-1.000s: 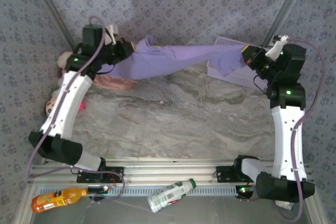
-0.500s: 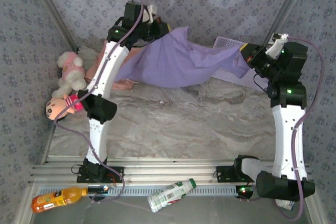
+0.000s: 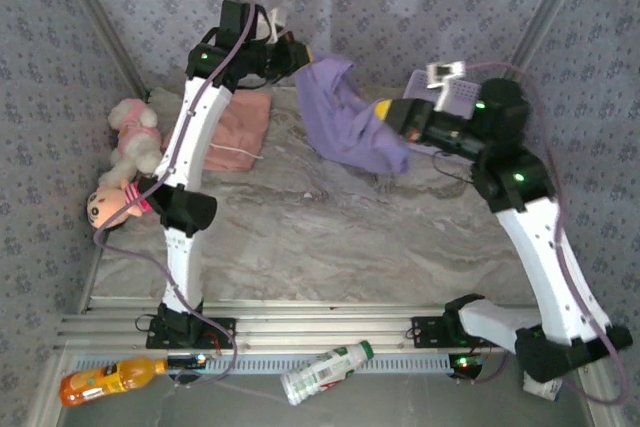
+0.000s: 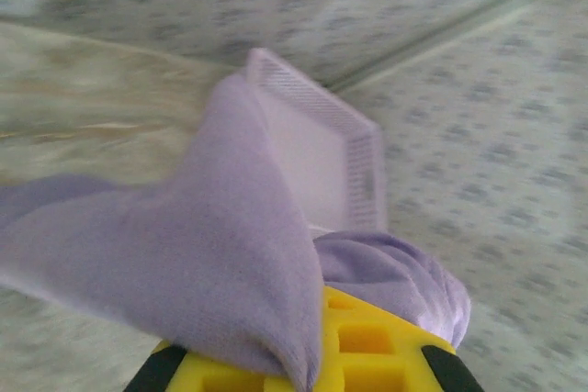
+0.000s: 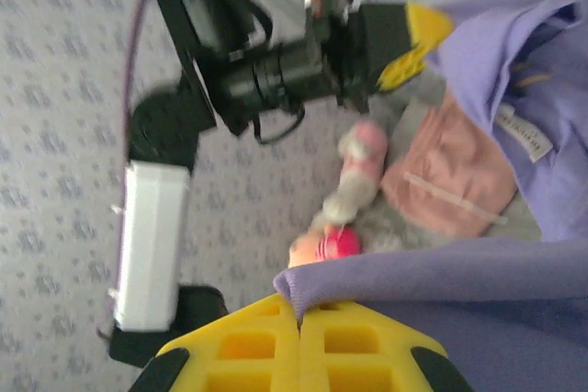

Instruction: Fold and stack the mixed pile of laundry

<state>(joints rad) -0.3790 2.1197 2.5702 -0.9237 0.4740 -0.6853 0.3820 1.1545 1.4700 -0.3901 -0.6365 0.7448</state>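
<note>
Marbled bench [image 3: 330, 237]: left jaws and right jaws are both clenched on the lavender shirt [image 3: 345, 117], which hangs bunched just left of the basket [image 4: 322, 149]. Pink shorts [image 3: 240, 127] lie flat further left. Folding the shirt and stacking look undone.

Shirt [image 3: 345, 117] is strung between left gripper [image 3: 303, 55] and right gripper [image 3: 383, 110] over the table's [image 3: 300, 227] far side. Shorts [image 3: 240, 127] are laid flat left of it, plush toys [image 3: 128, 147] further left, basket [image 4: 317, 149] tucked behind at right.
</note>
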